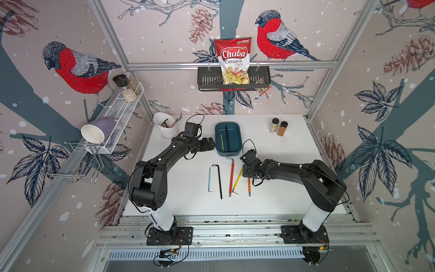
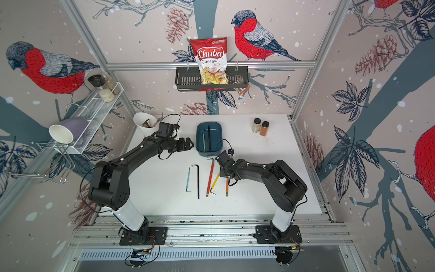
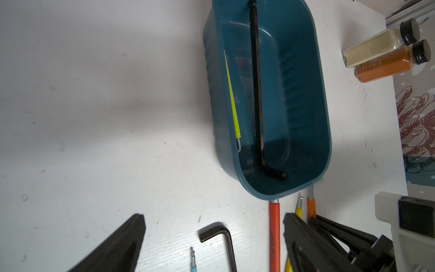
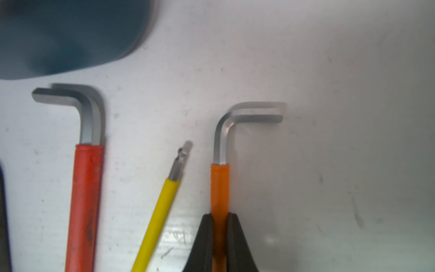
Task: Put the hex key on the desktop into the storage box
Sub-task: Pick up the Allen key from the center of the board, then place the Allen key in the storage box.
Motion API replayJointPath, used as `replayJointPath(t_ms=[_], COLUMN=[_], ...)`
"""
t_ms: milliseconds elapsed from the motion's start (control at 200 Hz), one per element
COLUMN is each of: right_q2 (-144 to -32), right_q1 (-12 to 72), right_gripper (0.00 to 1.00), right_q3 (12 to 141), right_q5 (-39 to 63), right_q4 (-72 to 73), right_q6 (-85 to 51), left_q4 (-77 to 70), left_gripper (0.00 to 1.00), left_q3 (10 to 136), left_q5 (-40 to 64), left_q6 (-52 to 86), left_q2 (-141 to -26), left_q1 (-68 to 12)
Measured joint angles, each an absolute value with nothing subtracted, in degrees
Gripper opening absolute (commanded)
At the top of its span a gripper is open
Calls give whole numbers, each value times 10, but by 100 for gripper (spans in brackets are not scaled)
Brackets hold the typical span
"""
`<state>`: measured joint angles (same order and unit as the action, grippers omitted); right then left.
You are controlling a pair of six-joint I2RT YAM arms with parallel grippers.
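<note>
The teal storage box (image 1: 237, 131) stands at the back of the white desktop (image 1: 282, 176) and holds a black hex key (image 3: 256, 94) and a yellow-green one (image 3: 231, 94). In front of it lie a blue hex key (image 1: 209, 180), a black one (image 1: 219, 181), a red one (image 1: 232, 176), a yellow one (image 1: 237, 180) and an orange one (image 4: 220, 188). My right gripper (image 4: 220, 217) is down at the desktop, shut on the orange hex key's sleeve. My left gripper (image 1: 211, 144) hovers open just left of the box, holding nothing.
Two spice jars (image 1: 279, 127) stand at the back right. A white cup of utensils (image 1: 164, 126) sits at the back left behind my left arm. On the walls hang a black basket (image 1: 207, 80) with a chips bag and a white wire shelf (image 1: 122, 110).
</note>
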<state>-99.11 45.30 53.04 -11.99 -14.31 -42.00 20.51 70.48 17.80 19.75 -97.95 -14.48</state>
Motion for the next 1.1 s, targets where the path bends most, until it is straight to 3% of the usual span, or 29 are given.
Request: replayJointPath(t_ms=[665, 1100], right_q2=[-824, -898], right_q1=[343, 298], right_gripper=[0, 0], right_q3=[467, 600], right_q5=[28, 84], right_q4=[-74, -36], right_q6=[-418, -370], left_q4=[203, 183], left_gripper=[95, 95], left_q3=[700, 683], left_q5=[178, 188], left_q6=[204, 211], left_q2=[-977, -952], left_q1=[-145, -153])
